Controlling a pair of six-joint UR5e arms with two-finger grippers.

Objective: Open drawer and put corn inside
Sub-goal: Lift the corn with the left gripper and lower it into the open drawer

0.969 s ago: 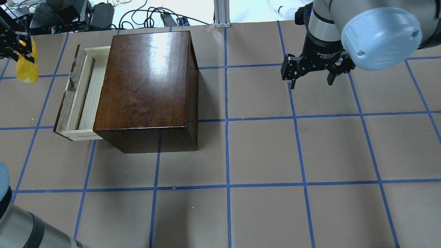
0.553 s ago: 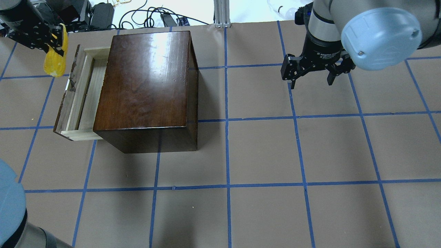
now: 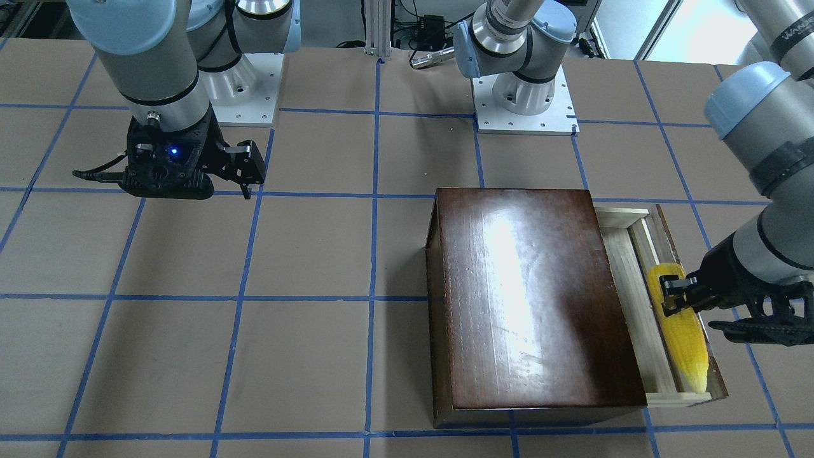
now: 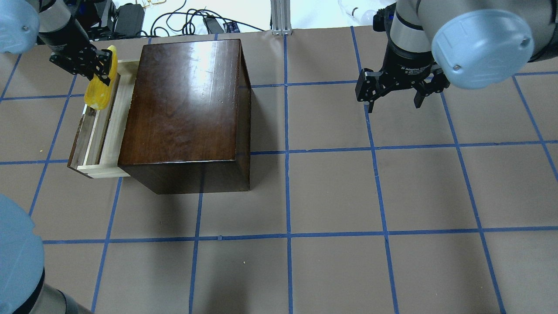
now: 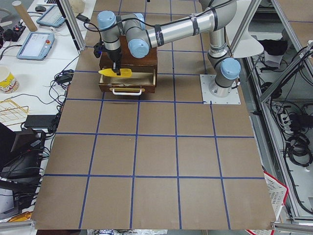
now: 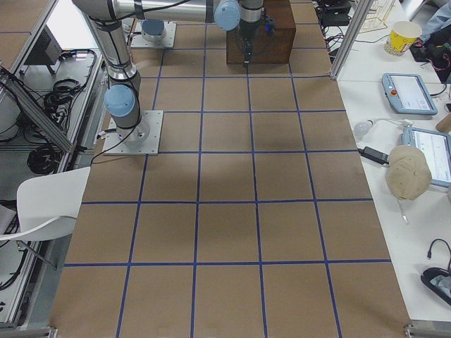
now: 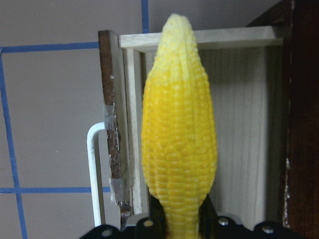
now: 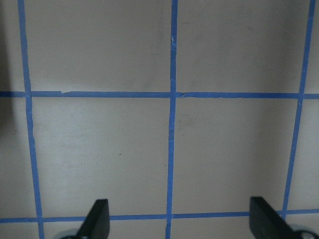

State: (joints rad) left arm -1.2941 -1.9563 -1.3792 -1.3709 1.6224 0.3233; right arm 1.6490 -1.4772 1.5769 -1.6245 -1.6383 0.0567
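Yellow corn (image 4: pixel 98 93) gripped tight by left gripper (image 4: pixel 103 65), hanging over the pulled-out drawer (image 4: pixel 114 127) beside dark box (image 4: pixel 183 100) | right gripper (image 4: pixel 394 106) spread wide above the bench (image 4: pixel 348 196), well apart.

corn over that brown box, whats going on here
The left pincer is shut on the corn and holds it over the pulled-out drawer of the dark wooden box, lined up along the tray. It has not let go yet. The right pincer hangs open over the table, away from the box, holding nothing.
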